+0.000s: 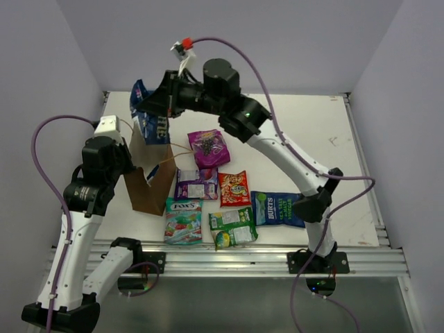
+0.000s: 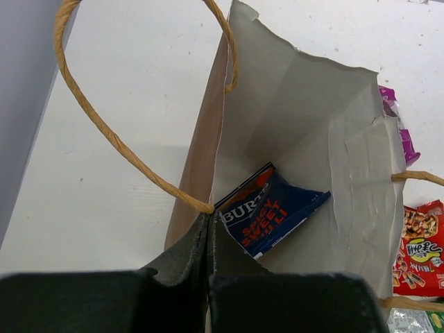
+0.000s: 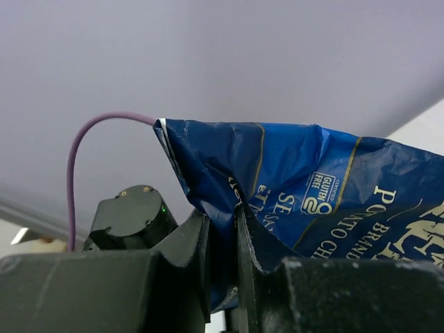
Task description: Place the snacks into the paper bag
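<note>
The brown paper bag stands open at the table's left. My left gripper is shut on its near rim, holding the mouth open. Inside the paper bag lies a blue Burts crisp packet. My right gripper is shut on the top edge of a blue crisp bag, which hangs just above the far side of the bag's mouth. In the right wrist view my right gripper pinches this crumpled blue crisp bag.
Several snacks lie right of the bag: a purple pack, a purple-white pack, a red-orange pack, a blue Burts bag, a green pack and a teal-pink pack. String handles stick out from the bag.
</note>
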`<state>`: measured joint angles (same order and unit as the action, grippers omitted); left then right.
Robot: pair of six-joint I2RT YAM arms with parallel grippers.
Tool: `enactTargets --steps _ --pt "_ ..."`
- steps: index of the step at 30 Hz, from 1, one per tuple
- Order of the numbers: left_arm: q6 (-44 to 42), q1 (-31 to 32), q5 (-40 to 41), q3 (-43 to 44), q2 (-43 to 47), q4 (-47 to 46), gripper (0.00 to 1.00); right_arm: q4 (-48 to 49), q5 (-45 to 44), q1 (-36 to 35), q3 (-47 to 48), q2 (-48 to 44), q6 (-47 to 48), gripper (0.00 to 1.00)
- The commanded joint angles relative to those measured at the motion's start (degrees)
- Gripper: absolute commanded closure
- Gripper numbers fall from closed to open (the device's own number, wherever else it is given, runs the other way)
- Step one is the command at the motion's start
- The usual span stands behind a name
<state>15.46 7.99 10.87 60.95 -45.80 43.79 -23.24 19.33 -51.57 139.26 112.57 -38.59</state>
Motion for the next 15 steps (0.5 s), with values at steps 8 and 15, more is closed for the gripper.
enactTargets --steps 8,15 --pt "-0.52 0.62 -0.59 0.4 0.36 -1.34 1.0 21.93 16.26 -3.89 -9.27 11.88 -21.44 1.0" --pt "-0.79 0.71 -0.15 0.31 0.89 -1.6 1.0 4.84 10.99 -3.8 -10.86 8.89 -11.28 0.67"
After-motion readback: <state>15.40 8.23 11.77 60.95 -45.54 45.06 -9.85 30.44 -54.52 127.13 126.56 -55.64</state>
